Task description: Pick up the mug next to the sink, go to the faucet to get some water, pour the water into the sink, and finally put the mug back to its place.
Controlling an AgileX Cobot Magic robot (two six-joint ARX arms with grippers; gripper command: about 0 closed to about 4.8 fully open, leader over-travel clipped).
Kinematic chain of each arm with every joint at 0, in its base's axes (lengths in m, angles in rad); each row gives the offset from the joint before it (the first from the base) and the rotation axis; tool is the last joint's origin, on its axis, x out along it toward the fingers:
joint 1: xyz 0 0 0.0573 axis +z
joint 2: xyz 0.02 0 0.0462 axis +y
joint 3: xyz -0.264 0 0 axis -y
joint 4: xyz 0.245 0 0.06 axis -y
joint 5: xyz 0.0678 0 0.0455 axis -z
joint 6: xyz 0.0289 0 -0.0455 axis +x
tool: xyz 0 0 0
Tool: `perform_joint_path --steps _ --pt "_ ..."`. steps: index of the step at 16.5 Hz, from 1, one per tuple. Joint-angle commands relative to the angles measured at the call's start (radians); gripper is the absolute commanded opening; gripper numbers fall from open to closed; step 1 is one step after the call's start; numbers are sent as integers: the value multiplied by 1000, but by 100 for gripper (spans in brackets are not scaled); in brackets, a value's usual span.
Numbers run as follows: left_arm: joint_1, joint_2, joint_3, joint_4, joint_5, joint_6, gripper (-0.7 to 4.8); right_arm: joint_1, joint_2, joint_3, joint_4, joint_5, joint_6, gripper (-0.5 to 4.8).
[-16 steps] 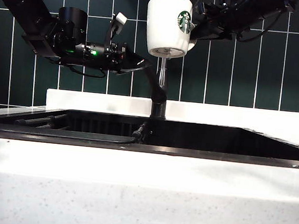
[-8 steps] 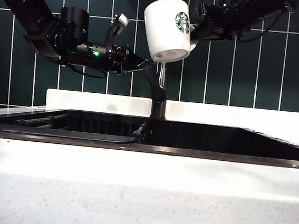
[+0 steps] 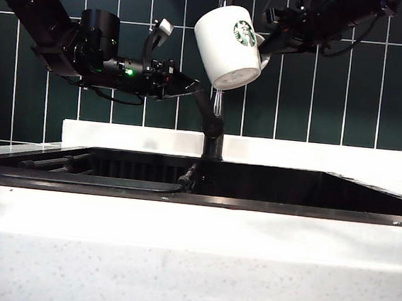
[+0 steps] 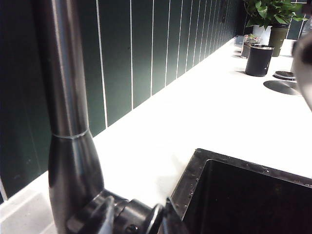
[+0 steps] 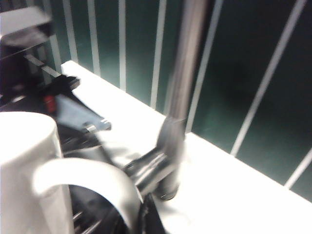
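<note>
Glossy white ceramic mug, brushed dark-metal faucet, matt black sink, speckled white stone counter.

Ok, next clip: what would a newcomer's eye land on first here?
The white mug with its green logo, tipped high against the dark tiles, held by its handle in the shut right gripper. A thin stream of water runs by the faucet toward the black sink. The left gripper reaches in at the faucet's lever.
</note>
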Motion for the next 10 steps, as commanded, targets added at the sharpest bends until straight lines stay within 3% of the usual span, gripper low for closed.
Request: perform_joint_path --steps 1,3,4,8,10 --pt "5 -6 4 2 -137 3 114 2 -18 15 126 -2 49 -2" --pt "5 -7 4 2 -356 0 106 2 -18 15 128 1 49 -2" --pt "5 -7 4 5 -403 -8 106 2 -18 15 129 17 48 -2" --pt "7 -70 4 48 -244 -49 96 -13 -20 15 129 42 -24 -2" --pt "13 -133 4 48 -248 -68 18 -21 -20 15 129 63 -48 -2"
